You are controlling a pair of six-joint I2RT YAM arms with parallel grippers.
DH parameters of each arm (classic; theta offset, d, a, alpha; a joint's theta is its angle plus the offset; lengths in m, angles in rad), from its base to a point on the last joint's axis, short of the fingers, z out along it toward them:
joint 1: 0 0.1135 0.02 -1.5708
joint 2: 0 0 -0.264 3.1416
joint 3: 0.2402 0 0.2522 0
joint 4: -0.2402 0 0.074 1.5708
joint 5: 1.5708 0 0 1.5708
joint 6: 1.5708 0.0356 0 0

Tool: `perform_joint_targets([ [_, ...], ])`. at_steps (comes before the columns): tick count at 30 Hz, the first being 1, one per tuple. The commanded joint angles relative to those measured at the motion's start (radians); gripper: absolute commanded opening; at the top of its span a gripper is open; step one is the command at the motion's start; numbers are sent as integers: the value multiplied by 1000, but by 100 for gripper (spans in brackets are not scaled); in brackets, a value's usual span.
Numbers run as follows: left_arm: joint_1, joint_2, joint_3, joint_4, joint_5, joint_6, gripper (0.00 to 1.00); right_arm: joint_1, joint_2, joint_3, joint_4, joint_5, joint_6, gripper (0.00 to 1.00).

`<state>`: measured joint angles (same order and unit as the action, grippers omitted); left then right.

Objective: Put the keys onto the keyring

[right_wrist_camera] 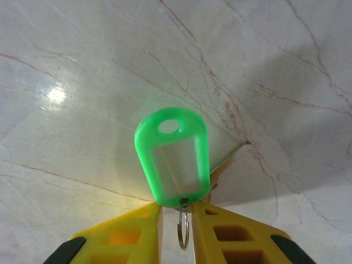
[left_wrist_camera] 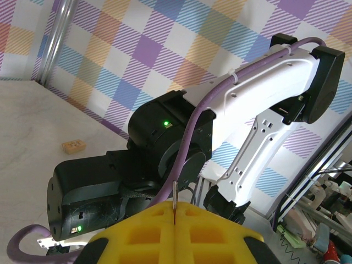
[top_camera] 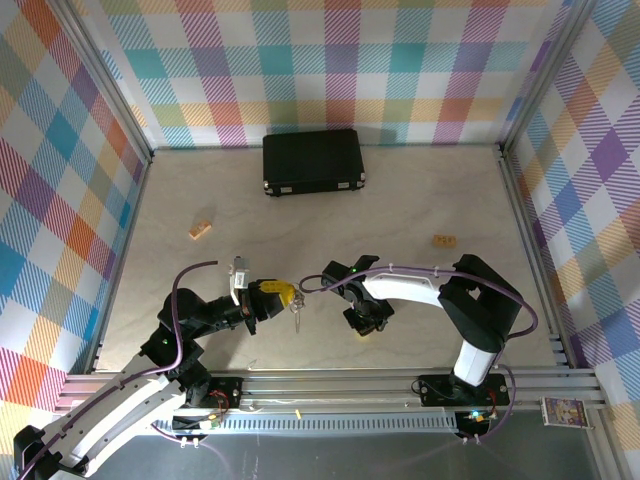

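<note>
Green key (right_wrist_camera: 173,157) on the counter (right_wrist_camera: 82,66), my right hand (right_wrist_camera: 177,212) nearly together around its loop (right_wrist_camera: 183,231), grip unclear; left hand (top_camera: 288,293) clamps keyring (top_camera: 298,318) for threading.

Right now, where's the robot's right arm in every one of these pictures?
Top view: the right arm, right of centre, bent toward the middle.
Left wrist view: the arm across the middle and right side.
Right wrist view: its yellow fingers at the bottom edge, either side of the green tag's ring.
Shared landmark: the marble table.
</note>
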<state>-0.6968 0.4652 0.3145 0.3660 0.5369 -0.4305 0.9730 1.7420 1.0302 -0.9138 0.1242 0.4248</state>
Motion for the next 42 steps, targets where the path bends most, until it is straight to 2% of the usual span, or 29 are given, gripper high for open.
perform_joint_targets([
  [1,12,-11,0,31,3,-5,0,10,-9,1,-20,12,-9,20],
  [25,12,4,7,31,10,-1,0,10,-82,-38,-9,22,-12,7],
  [32,11,31,37,9,18,20,0,8,-245,-84,44,7,-104,0],
  [37,12,66,86,-39,35,48,0,10,-409,-86,97,-57,-233,0],
  [42,11,75,161,-143,38,96,0,9,-587,-76,164,-172,-354,0],
])
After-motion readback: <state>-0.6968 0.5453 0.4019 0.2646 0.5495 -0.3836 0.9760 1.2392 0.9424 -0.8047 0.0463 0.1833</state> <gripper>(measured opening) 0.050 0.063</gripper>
